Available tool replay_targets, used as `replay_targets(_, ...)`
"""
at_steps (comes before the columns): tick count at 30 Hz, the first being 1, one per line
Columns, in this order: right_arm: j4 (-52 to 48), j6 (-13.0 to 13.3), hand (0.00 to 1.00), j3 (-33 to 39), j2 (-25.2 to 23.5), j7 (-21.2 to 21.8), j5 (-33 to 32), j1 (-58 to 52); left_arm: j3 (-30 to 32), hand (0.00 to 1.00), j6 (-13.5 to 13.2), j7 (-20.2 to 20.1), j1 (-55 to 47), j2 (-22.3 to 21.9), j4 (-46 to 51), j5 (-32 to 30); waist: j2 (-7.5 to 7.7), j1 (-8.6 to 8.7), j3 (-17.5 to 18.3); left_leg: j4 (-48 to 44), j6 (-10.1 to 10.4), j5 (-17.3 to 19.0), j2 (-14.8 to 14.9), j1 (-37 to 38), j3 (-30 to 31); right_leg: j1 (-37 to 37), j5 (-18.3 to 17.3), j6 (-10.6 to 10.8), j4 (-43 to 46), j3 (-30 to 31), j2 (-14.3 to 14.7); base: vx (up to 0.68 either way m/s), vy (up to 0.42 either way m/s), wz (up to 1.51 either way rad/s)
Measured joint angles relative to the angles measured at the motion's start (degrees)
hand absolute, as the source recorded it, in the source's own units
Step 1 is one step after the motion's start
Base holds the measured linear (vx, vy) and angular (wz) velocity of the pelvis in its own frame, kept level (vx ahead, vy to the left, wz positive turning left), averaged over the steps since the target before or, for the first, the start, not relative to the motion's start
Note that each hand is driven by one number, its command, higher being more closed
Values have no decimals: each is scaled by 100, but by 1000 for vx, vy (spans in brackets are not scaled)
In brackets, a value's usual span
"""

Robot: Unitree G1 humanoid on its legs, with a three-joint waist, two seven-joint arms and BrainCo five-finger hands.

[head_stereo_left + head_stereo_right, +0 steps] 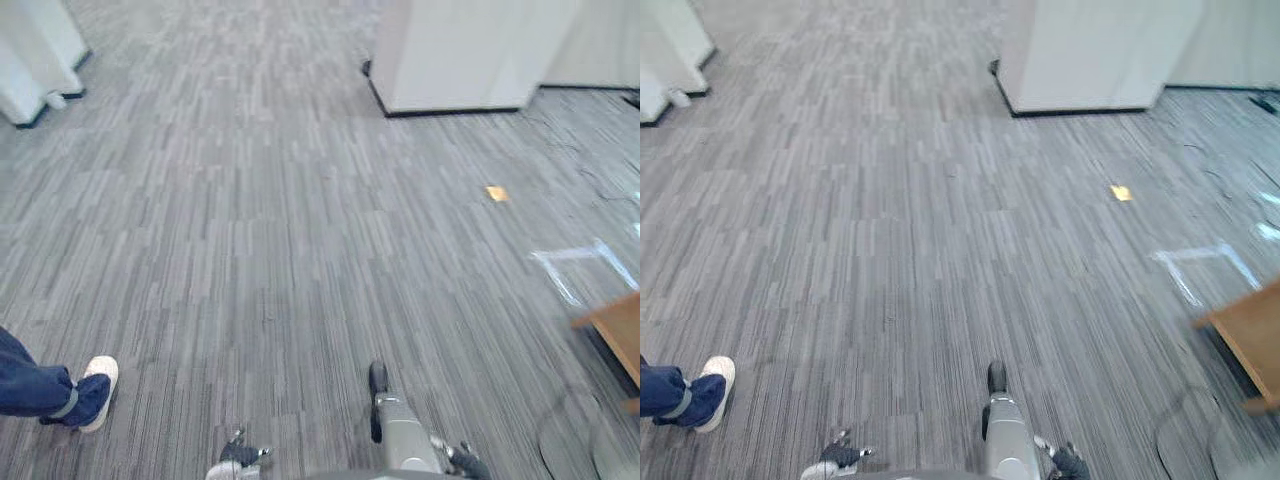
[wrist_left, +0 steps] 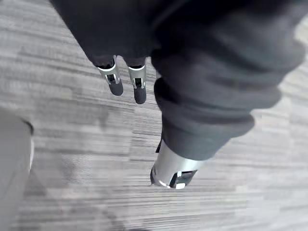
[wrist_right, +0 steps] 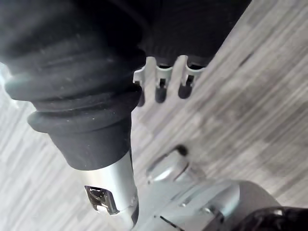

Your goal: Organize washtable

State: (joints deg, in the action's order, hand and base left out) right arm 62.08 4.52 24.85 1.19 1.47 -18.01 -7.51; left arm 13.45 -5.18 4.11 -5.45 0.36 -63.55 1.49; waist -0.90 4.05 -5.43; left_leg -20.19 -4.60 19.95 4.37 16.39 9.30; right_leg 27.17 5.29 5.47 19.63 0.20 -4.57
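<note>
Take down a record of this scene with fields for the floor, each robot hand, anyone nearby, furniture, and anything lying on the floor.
floor: grey striped carpet
left robot hand: open, holding nothing, above the carpet
right robot hand: open, holding nothing
person: blue trouser leg and white shoe, on the robot's left
furniture: white cabinet ahead; wooden furniture on the right
on floor: small yellow scrap
</note>
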Motion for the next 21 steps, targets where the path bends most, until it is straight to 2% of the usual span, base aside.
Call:
replay_targets(1,-42,-2,0,71,50,1,-9,-21,141,0,15,-6,-12,-88,1,9,-162,-6,42,-619,261,-203,152,-252,-48,-61,-65,-5,101,-115,124,821,-395,7)
replay_targets(2,-95,-17,0,71,180,-6,17,7,487,0,45,-20,-16,-312,68,30,-464,-100,56,-2141,643,-1531,455,-980,-288,-379,-419,-240,105,-222,451,831,-380,-25)
replay_targets(3,-99,-30,0,17,205,-8,22,27,518,0,57,-29,-18,-335,100,77,-425,-161,12,-2634,729,-2263,582,-1257,-488,-548,-531,-344,32,-178,554,1015,-439,-45)
replay_targets(4,-60,-52,0,-53,249,-25,26,95,492,0,88,-68,20,-285,146,183,-499,-210,-38,-3775,434,-2158,983,-1847,-1011,-1053,-692,-523,-240,-167,719,678,-266,-30)
replay_targets(5,-17,-59,0,-73,253,-35,24,139,491,0,97,-101,26,-239,208,286,-493,-229,-87,-4251,261,-1864,1125,-2075,-1240,-1357,-749,-590,-387,-145,759,816,-298,-24)
replay_targets(6,96,-74,0,-272,252,-46,20,185,498,0,91,-130,25,-125,353,494,-250,-314,-236,-4689,241,-1372,1168,-2416,-1638,-2002,-872,-666,-679,-63,719,753,-242,-14)
replay_targets(7,201,-84,0,-439,239,-45,18,218,490,0,81,-131,0,-46,519,688,-120,-401,-258,-4565,328,-1052,1032,-2748,-1861,-2593,-902,-706,-1018,-23,607,729,-219,-10)
replay_targets(8,216,-90,0,-474,219,-36,20,235,491,0,58,-116,-8,-25,572,831,-22,-461,-289,-4373,362,-908,961,-2938,-1966,-2850,-909,-700,-1189,-20,541,684,-176,-3)
replay_targets(9,230,-92,0,-561,184,-16,22,346,491,0,0,-99,-38,-17,680,1169,30,-558,-277,-3781,505,-746,795,-3399,-2128,-3259,-1047,-651,-1455,-33,399,657,-109,-2)
replay_targets(10,239,-105,0,-565,164,-10,50,399,472,0,-37,-52,-50,-49,741,1410,20,-632,-286,-2771,545,-745,562,-3733,-2234,-3590,-1281,-521,-1645,-80,276,649,-73,-2)
replay_targets(11,237,-103,0,-577,167,-3,82,430,454,0,-39,-19,-52,-83,738,1495,-36,-671,-277,-2072,585,-775,447,-3844,-2250,-3737,-1390,-491,-1725,-114,246,628,6,11)
replay_targets(12,241,-103,0,-688,179,-4,179,506,433,0,-37,-5,-94,-145,729,1625,-170,-724,-268,-542,826,-1060,273,-3952,-2200,-4022,-1636,-461,-1844,-187,223,660,74,20)
replay_targets(13,276,-105,0,-896,294,14,345,504,429,0,-36,-9,-149,-174,726,1674,-307,-851,-232,390,1003,-1656,185,-4179,-2029,-4333,-1869,-419,-1997,-196,283,675,111,19)
replay_targets(14,314,-110,0,-946,302,3,427,529,441,0,-35,-7,-181,-167,740,1693,-316,-942,-223,357,979,-1922,145,-4264,-1978,-4476,-1971,-450,-2043,-187,286,751,181,3)
replay_targets(15,448,-96,0,-952,224,3,552,562,443,0,-37,6,-241,-113,725,1683,-233,-1100,-144,88,514,-2395,18,-4291,-1998,-4641,-2075,-506,-2033,-103,210,967,224,22)
replay_targets(16,460,-94,0,-953,157,7,655,640,506,0,-31,6,-249,-56,673,1684,-39,-1096,-136,-32,-111,-2420,-212,-4303,-1922,-4612,-2022,-546,-1714,-55,10,982,237,37)
replay_targets(17,475,-97,0,-950,116,12,694,674,561,0,-34,4,-254,-42,669,1682,42,-1086,-131,-166,-179,-2344,-273,-4296,-1932,-4532,-1929,-428,-1446,29,-54,827,184,52)
replay_targets(18,587,-112,0,-944,30,78,798,776,781,0,-32,3,-266,-10,577,1685,162,-1134,-141,-606,-305,-2171,-282,-4282,-2070,-4469,-1614,-112,-933,338,-95,625,160,27)
replay_targets(19,619,-111,0,-947,-28,105,848,810,879,0,-27,6,-294,17,498,1681,221,-1137,-141,-976,-345,-2105,-269,-4298,-2123,-4459,-1384,-100,-671,487,-81,691,223,30)
replay_targets(20,621,-93,0,-962,-130,120,908,750,901,0,-21,13,-495,41,452,1675,342,-1081,19,-1073,-269,-1800,-424,-4226,-2194,-4266,-983,194,155,727,-48,711,259,2)
replay_targets(21,604,-59,0,-960,-113,153,907,639,747,0,-23,19,-726,53,459,1591,256,-1105,148,-494,-246,-1186,-465,-3648,-2094,-3877,-527,996,1429,1040,187,518,231,16)
